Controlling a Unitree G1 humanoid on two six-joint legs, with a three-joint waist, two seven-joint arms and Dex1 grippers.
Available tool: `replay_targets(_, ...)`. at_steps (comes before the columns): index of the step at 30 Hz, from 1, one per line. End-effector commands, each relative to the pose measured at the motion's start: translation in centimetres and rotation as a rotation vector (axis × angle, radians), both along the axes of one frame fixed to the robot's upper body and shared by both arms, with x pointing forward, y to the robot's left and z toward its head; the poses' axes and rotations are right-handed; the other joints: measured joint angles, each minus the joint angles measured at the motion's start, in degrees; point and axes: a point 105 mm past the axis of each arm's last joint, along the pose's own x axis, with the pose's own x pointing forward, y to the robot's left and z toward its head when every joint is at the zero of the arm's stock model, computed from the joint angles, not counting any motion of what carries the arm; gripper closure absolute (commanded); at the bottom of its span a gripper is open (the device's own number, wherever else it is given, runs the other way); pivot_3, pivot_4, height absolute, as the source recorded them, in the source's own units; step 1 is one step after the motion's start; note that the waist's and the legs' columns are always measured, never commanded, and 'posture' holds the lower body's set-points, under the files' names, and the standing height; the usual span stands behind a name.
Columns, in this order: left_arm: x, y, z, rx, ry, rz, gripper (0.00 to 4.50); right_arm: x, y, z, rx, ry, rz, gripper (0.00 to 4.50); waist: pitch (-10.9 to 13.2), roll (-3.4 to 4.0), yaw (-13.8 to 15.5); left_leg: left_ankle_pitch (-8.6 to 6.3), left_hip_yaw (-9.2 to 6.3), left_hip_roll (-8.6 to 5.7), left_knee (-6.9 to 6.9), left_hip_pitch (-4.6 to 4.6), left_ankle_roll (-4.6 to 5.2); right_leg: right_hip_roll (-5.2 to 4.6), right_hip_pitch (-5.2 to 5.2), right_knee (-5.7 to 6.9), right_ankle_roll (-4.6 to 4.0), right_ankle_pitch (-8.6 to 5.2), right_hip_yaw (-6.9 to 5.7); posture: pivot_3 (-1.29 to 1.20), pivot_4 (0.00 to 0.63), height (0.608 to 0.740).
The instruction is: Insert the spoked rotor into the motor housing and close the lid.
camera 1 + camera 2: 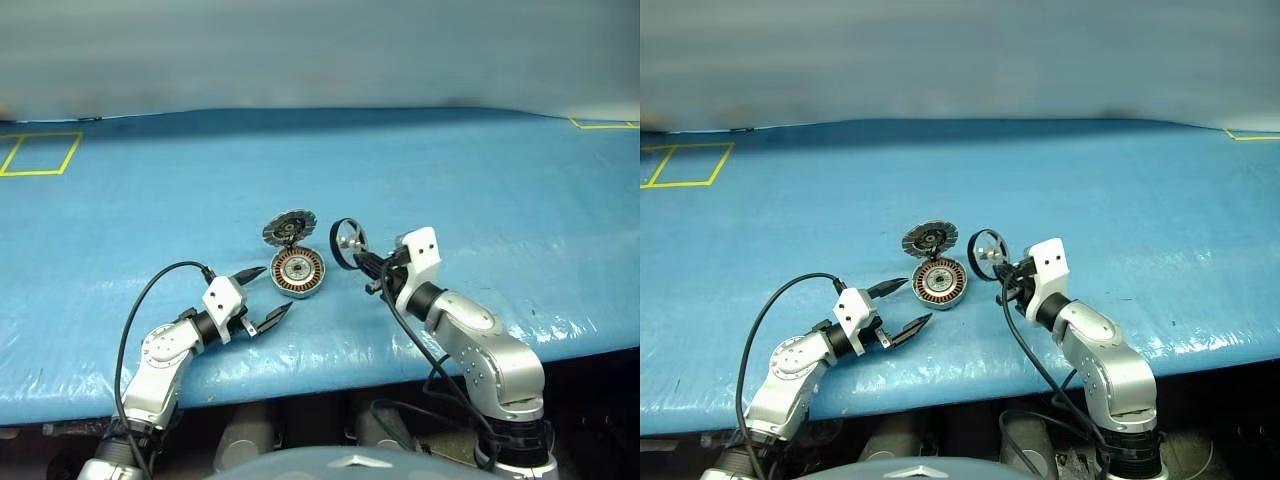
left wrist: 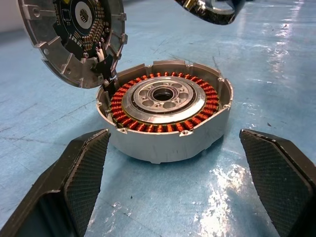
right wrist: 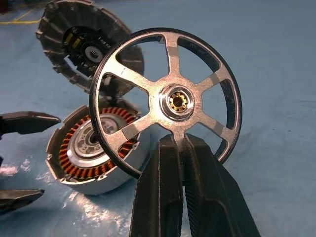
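The motor housing (image 1: 298, 272) lies on the blue table, its coppery windings (image 2: 197, 111) ringing a silver centre. Its lid (image 1: 288, 229) stands tilted open at the far side, toothed inner face (image 2: 74, 39) showing. My right gripper (image 1: 372, 266) is shut on the spoked rotor (image 1: 348, 243), pinching its rim at one spoke (image 3: 174, 129) and holding it upright in the air just right of the housing. On the housing's near left, my left gripper (image 1: 276, 288) stands open and low, its fingers (image 2: 84, 168) just short of the housing's near wall without touching it.
The blue table covering (image 1: 480, 180) stretches wide behind and to both sides. A yellow tape square (image 1: 40, 153) marks the far left, and another yellow corner (image 1: 605, 124) the far right. The table's front edge (image 1: 330, 380) runs just under both arms.
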Motion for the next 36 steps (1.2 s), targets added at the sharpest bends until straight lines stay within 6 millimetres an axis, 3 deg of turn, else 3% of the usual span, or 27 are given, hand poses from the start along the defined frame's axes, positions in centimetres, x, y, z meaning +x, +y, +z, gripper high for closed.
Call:
replay_targets(1,0.1,0.1,0.6,-0.016,-0.025,-0.003,0.00,-0.5,1.5,1.7,0.039,-0.059,0.065,4.49,0.00,0.00,0.03,0.00,0.00,0.00,0.00,0.00,0.00,0.00,0.00,0.00,0.00,0.00,0.00,0.00,0.150,0.740)
replay_targets(20,0.2,0.2,0.6,-0.010,-0.032,0.005,0.00,-0.2,4.6,0.6,0.010,-0.037,0.177,4.49,0.00,-0.01,0.06,0.00,0.00,-0.01,0.00,-0.01,0.01,-0.03,0.00,-0.02,-0.07,0.05,-0.02,0.00,0.150,0.740)
replay_targets(36,0.0,0.4,0.5,-0.006,-0.038,0.027,0.00,0.2,5.3,0.0,-0.022,-0.032,0.203,4.49,0.00,-0.01,0.07,0.00,0.00,-0.01,0.01,-0.01,0.01,-0.02,0.00,-0.01,-0.09,0.07,-0.02,0.00,0.150,0.740)
